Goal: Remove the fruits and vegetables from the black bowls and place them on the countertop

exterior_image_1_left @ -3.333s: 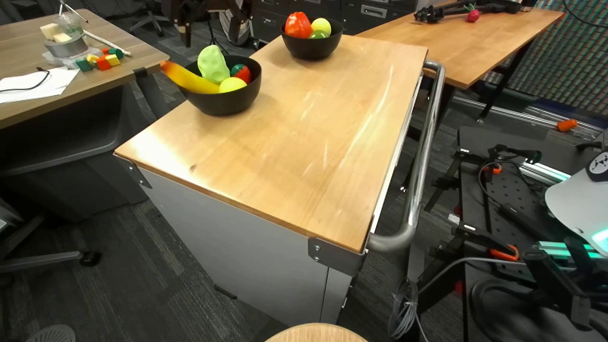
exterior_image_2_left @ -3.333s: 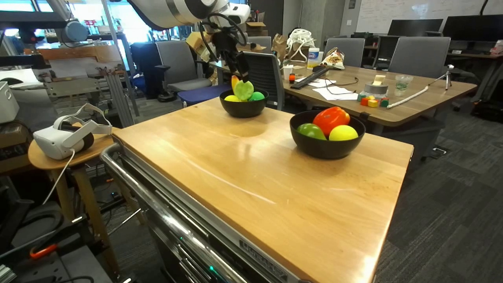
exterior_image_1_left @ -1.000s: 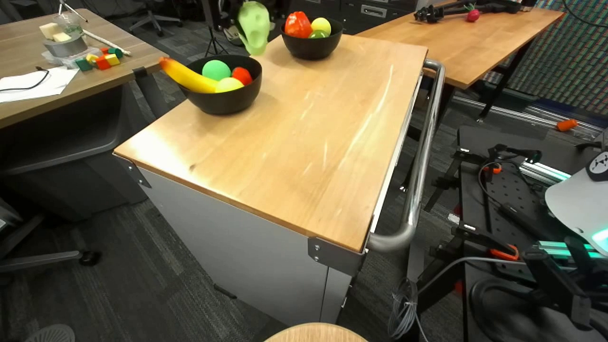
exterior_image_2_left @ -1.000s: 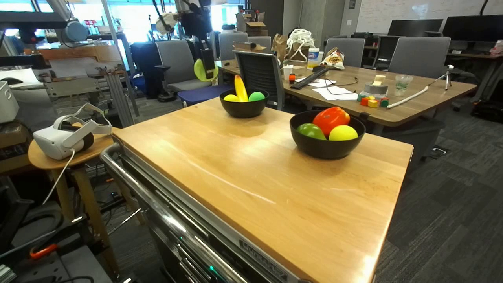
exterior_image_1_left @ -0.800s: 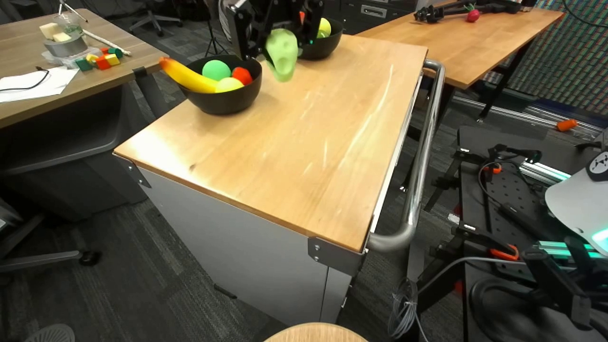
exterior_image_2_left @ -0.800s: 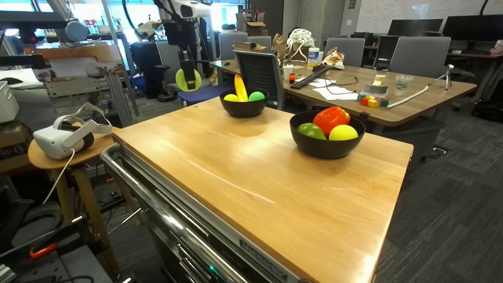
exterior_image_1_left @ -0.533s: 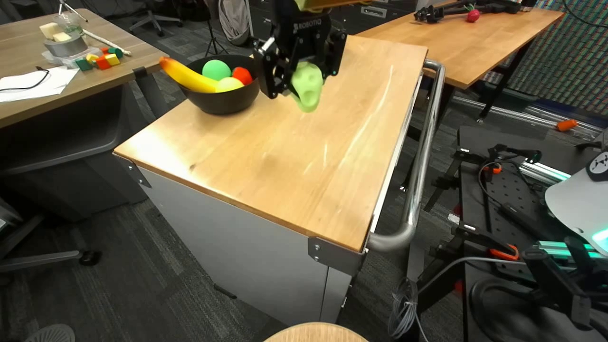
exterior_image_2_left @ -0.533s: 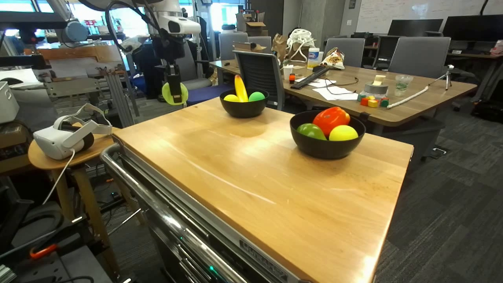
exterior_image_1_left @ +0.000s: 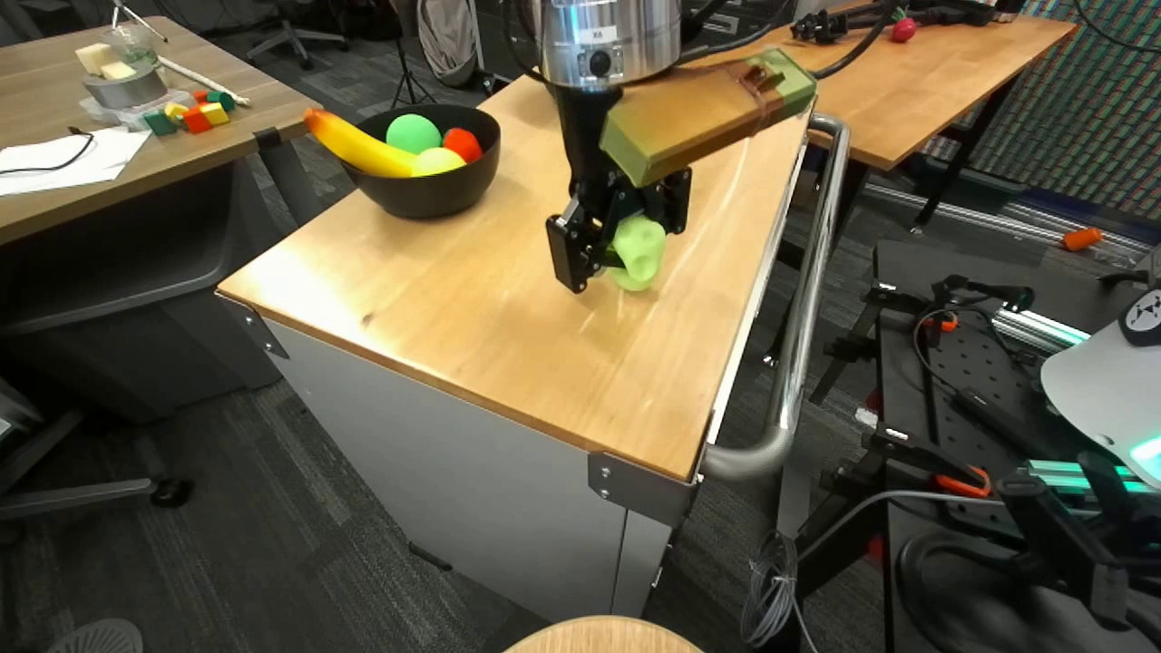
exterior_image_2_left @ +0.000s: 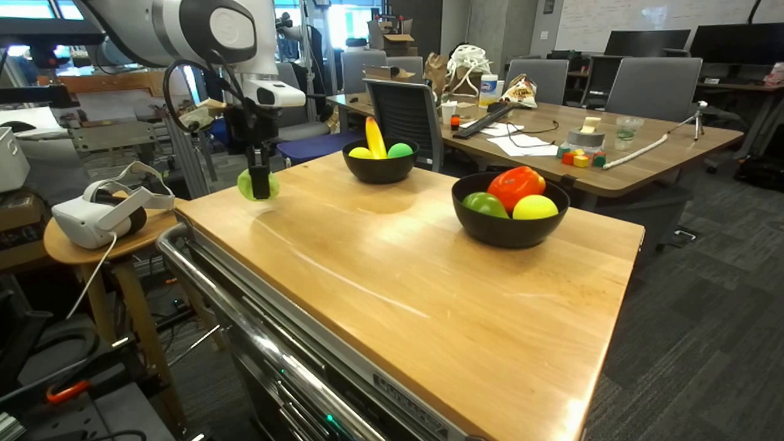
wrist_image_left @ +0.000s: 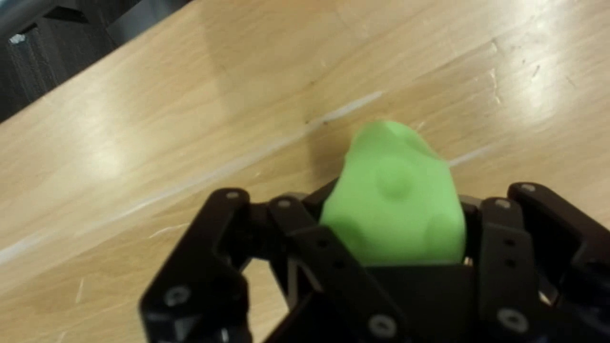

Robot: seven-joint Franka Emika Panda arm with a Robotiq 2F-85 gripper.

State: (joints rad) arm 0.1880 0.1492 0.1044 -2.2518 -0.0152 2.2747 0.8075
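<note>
Countertop (exterior_image_1_left: 508, 363): light wood with pale scratches, top of a grey-white cabinet (exterior_image_1_left: 472, 462).
Lettuce (exterior_image_2_left: 244, 185): pale green, dimpled, held in the gripper (wrist_image_left: 395, 209), low over the countertop, far left in an exterior view. Touching the wood or not: cannot tell.
Jaws: parted only as wide as the lettuce, fingers (exterior_image_2_left: 260, 184) pointing down and pressed on both its sides.
Arm (exterior_image_2_left: 202, 30): white and black, reaching in from the left in an exterior view; yellow-green block (exterior_image_1_left: 707, 118) beside the wrist.
Banana bowl (exterior_image_1_left: 426, 201): black, at the left edge in an exterior view, well apart from the lettuce. Inside: banana (exterior_image_1_left: 354, 145) slanting out over the left rim, green ball (exterior_image_1_left: 414, 133), red round piece (exterior_image_1_left: 463, 144), yellow round piece (exterior_image_1_left: 439, 162).
Pepper bowl (exterior_image_2_left: 511, 234): black, on the right in an exterior view. Inside: red bell pepper (exterior_image_2_left: 516, 187), green round piece (exterior_image_2_left: 484, 204) left, yellow ball (exterior_image_2_left: 535, 208) right.
Bar handle (exterior_image_1_left: 805, 326): metal, along the right edge in an exterior view.
Stool (exterior_image_2_left: 70, 248): left of the countertop in an exterior view, VR headset (exterior_image_2_left: 92, 223) on top.
Desk (exterior_image_2_left: 674, 159): far right in that view; tape roll (exterior_image_2_left: 585, 139), small coloured blocks (exterior_image_2_left: 580, 161), paper (exterior_image_2_left: 520, 146).
</note>
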